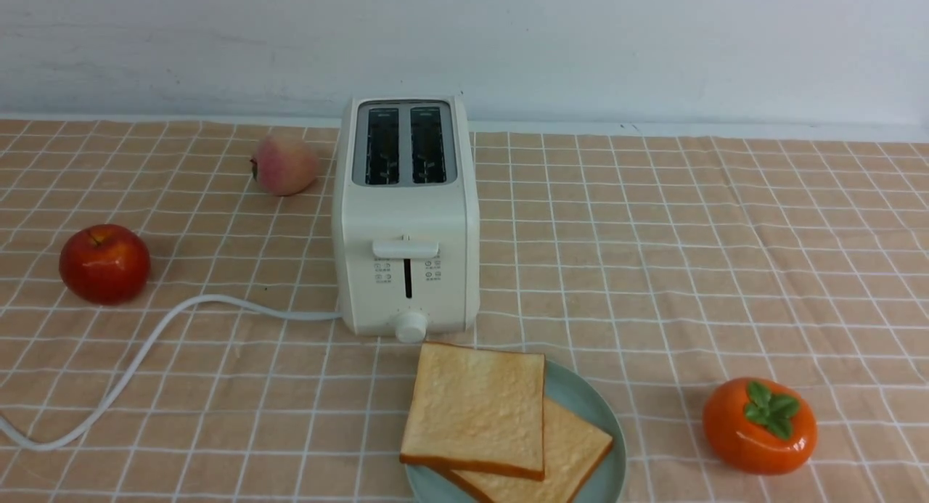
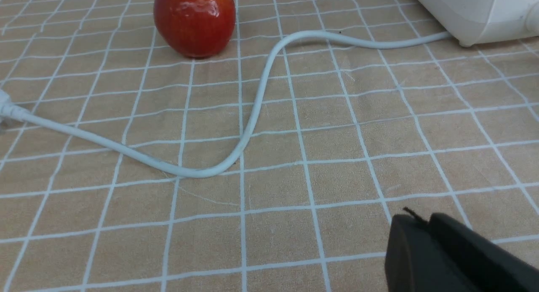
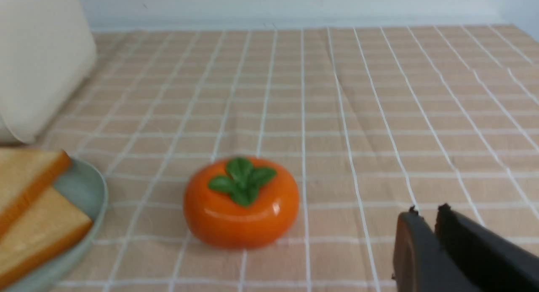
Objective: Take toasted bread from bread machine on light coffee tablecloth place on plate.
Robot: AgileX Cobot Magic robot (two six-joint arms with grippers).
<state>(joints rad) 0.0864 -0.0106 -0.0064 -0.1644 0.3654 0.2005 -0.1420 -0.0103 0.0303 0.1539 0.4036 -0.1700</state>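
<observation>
The tablecloth covers the tabletop. One toaster stands at centre, both slots empty. One plate lies at 6 o'clock of the toaster, carrying two toast slices, one overlapping the other. The transfer step appears complete; the next move likely calls only for keeping both arms clear. Other items: one apple at 9 o'clock, one peach at 10 o'clock, one persimmon at 4 o'clock. Left end effector: fingers together, holding nothing. Right end effector: narrow gap, holding nothing.
</observation>
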